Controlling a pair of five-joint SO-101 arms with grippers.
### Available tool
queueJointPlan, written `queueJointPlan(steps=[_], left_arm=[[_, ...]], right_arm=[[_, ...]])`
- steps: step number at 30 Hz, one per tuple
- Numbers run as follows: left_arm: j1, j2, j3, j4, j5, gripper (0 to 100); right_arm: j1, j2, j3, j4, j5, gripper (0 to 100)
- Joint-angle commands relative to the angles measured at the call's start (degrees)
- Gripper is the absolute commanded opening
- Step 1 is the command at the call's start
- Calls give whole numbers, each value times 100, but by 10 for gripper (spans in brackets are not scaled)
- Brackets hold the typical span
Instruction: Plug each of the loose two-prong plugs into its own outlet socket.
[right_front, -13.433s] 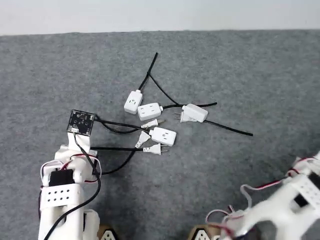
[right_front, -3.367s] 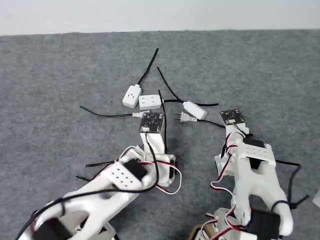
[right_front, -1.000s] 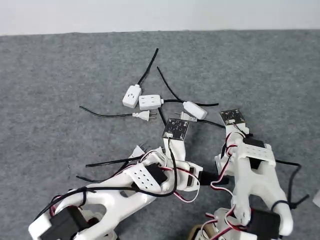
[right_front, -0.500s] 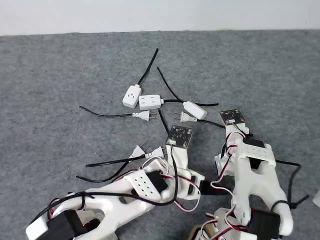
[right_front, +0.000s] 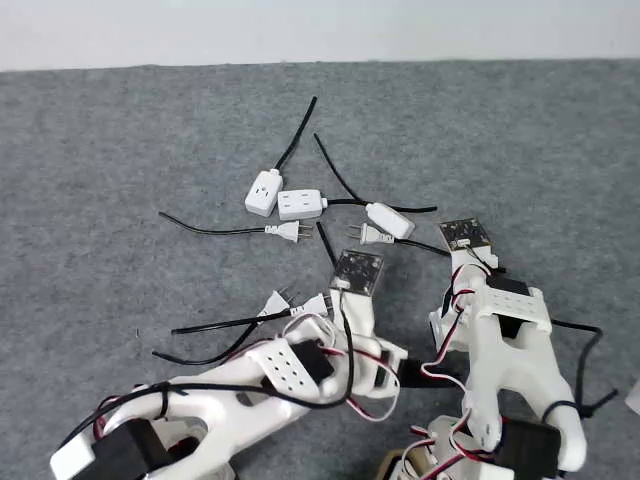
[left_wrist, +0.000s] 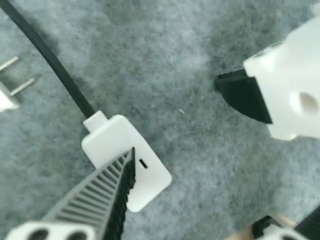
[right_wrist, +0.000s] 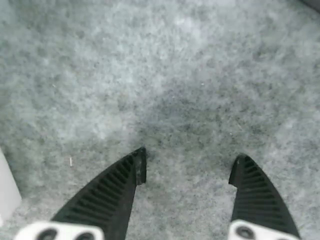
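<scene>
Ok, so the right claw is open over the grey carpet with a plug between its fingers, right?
Not quite. The right gripper is open over the grey carpet, but no plug sits between its fingers, just bare carpet. The right wrist view shows it.

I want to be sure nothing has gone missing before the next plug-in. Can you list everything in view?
outlet sockets: 4, white; this one and a second side by side at far centre, a third right of them, a fourth under the left arm's wrist
two-prong plugs: 4, white, all unplugged; one just nearer than the pair, one beside the third socket, two by the left arm
cords: several, black, trailing from sockets and plugs
mat: 1, grey, covering the table
left arm: 1, white, stretched from near left to centre
right arm: 1, white, near right
right gripper: 1, black fingers, open over bare mat
</scene>
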Motion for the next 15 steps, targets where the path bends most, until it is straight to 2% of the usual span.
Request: queueJointPlan(steps=[1, 5, 12, 15], left_arm=[[-756, 44, 40, 185, 44, 525], [-1046, 53, -13, 343, -264, 525], [-1037, -9, -154, 352, -448, 525], [-1002, -18, -418, 615, -431, 525]], right_arm=[[-92, 4, -149, -40, 26, 266], [-92, 4, -149, -40, 26, 266], [-92, 4, -149, -40, 26, 266], [-92, 4, -149, -40, 26, 266]])
